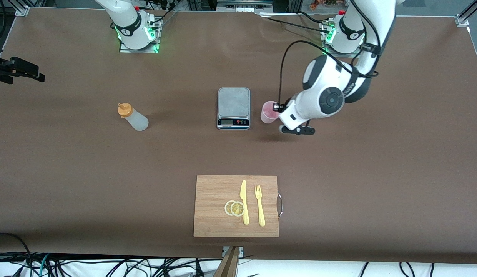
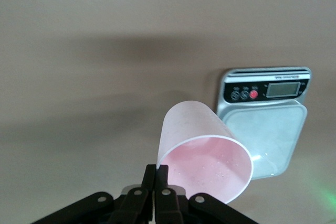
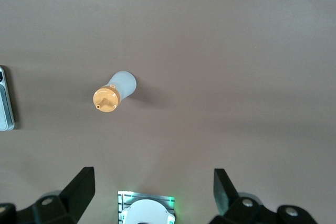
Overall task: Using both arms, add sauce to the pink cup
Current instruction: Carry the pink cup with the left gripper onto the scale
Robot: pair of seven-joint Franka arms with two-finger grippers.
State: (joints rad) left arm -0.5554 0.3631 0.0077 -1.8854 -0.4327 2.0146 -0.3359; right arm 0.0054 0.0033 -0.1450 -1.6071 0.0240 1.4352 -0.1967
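Note:
The pink cup (image 1: 268, 112) is beside the scale, toward the left arm's end of the table. My left gripper (image 1: 278, 110) is shut on its rim, one finger inside and one outside. In the left wrist view the pink cup (image 2: 202, 150) shows tilted, its mouth toward the camera, with the left gripper (image 2: 160, 176) pinching the rim. The sauce bottle (image 1: 133, 117) stands upright on the table toward the right arm's end, orange cap on top. The right wrist view looks down on the sauce bottle (image 3: 113, 93) from high up. My right gripper (image 3: 155, 187) is open and holds nothing.
A grey kitchen scale (image 1: 233, 102) sits mid-table between bottle and cup. Nearer the front camera lies a wooden cutting board (image 1: 213, 200) with a yellow knife (image 1: 244, 202), a fork (image 1: 260, 206) and lemon slices (image 1: 234, 208). My black right gripper sticks in at the table's edge.

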